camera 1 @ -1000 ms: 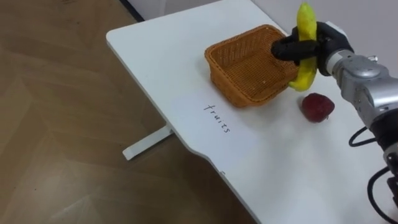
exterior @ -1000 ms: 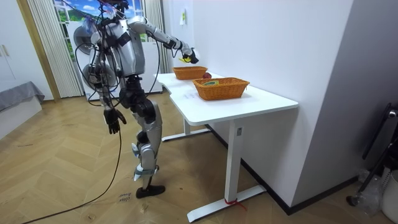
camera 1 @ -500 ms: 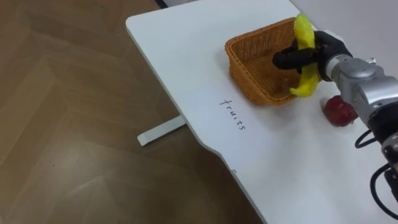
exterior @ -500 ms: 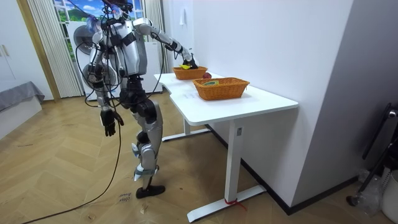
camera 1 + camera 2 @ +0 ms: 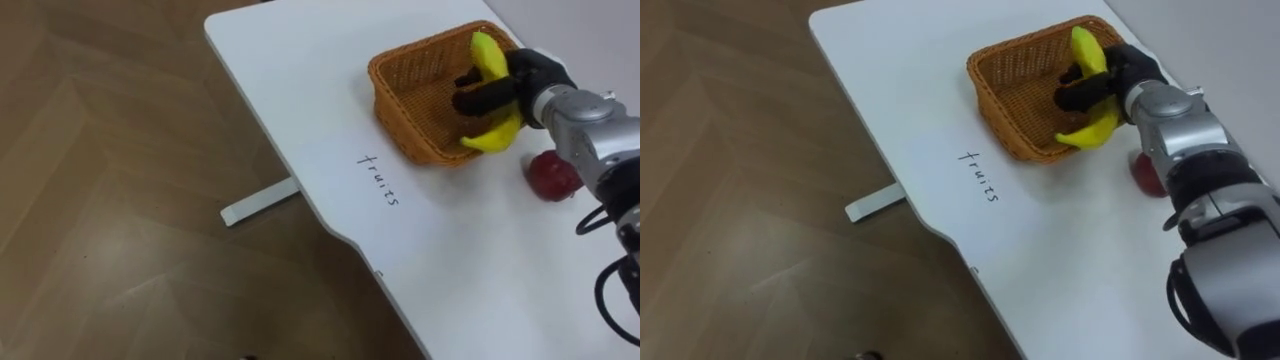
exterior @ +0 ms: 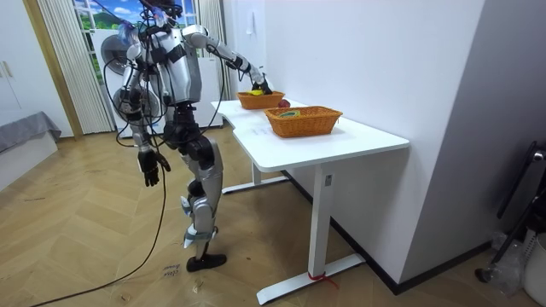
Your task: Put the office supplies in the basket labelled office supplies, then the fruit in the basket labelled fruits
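Yellow banana (image 5: 487, 62), clasped in the right hand's (image 5: 522, 80) curled fingers (image 5: 472, 100), hangs over the wicker basket (image 5: 412, 100), evidently for dropping in; left hand (image 6: 151, 166) dangles slack-fingered.

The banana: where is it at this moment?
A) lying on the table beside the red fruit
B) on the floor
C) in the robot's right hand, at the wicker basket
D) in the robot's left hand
C: the right hand has its fingers curled round the banana at the basket.
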